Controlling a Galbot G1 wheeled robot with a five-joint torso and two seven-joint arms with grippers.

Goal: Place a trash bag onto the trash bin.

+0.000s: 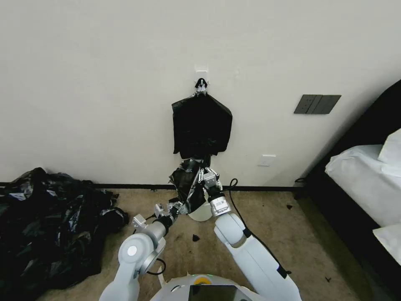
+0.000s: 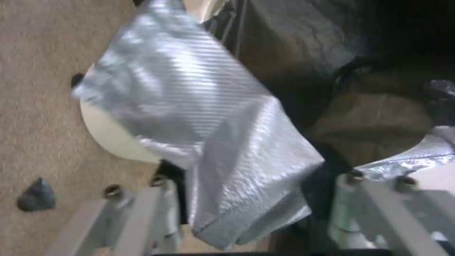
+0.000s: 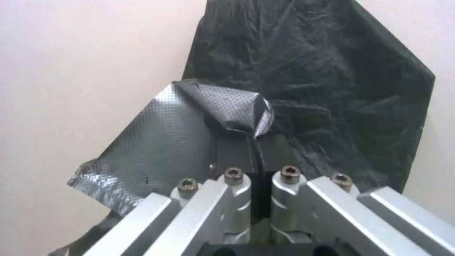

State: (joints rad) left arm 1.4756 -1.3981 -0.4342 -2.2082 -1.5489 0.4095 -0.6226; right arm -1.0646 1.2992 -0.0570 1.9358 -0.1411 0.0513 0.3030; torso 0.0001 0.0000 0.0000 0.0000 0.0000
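Observation:
The trash bag (image 1: 189,188) is a thin glossy black sheet held up just above the trash bin (image 1: 201,214), whose cream-white side peeks out below it. My right gripper (image 1: 201,172) is shut on the bag's upper edge; the right wrist view shows its fingers (image 3: 258,156) pressed together on the textured plastic (image 3: 156,142). My left gripper (image 1: 177,206) is at the bag's lower left. In the left wrist view its fingers (image 2: 258,177) stand wide apart with the shiny sheet (image 2: 204,117) hanging between them and the bin (image 2: 111,137) beyond.
A flat black bundle (image 1: 201,125) hangs from a wall hook directly above the bin. A big heap of black bags (image 1: 46,225) covers the floor at left. A bed (image 1: 363,179) stands at right. Small black scraps (image 1: 195,238) lie on the carpet.

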